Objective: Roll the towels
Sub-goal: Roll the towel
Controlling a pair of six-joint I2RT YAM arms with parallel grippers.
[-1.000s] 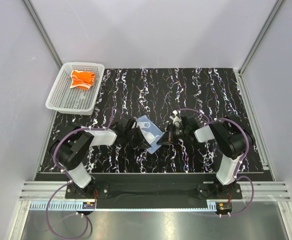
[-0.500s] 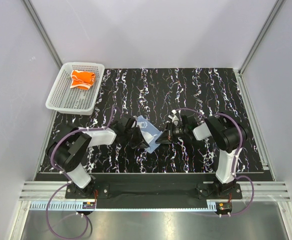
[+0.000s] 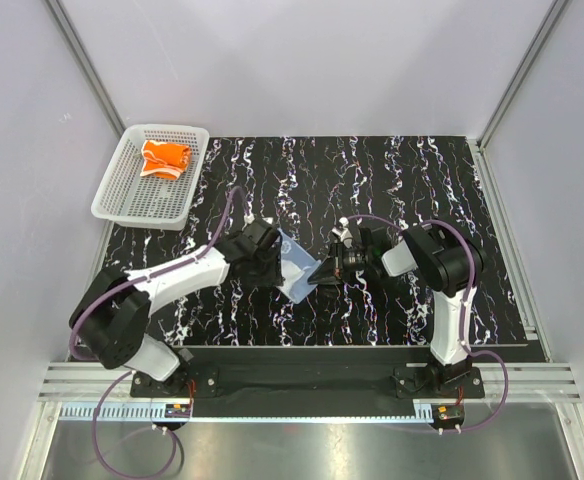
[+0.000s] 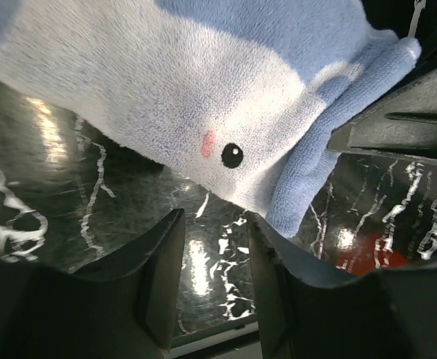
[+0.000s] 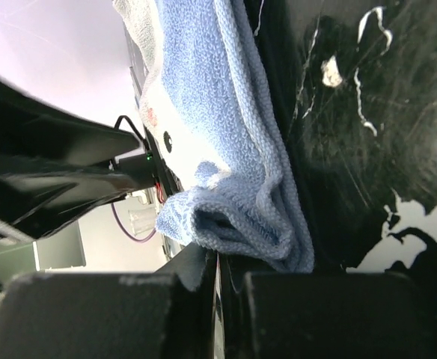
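Mid-table: one towel [image 3: 294, 262] between left claw [image 3: 275, 272] and right claw [image 3: 319, 274] (perhaps touching both); other towel [image 3: 164, 157] in basket [image 3: 109, 204], far left.

The right gripper [image 5: 220, 271] pinches a bunched corner of the light blue towel [image 5: 218, 127]. Its white patch shows a pink spot and a black eye. The black white-veined table [image 5: 353, 112] lies beneath, and the other arm [image 5: 54, 176] is at the towel's left.

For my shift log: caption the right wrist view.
Right gripper pinches the folded light blue terry towel over the black marbled table.
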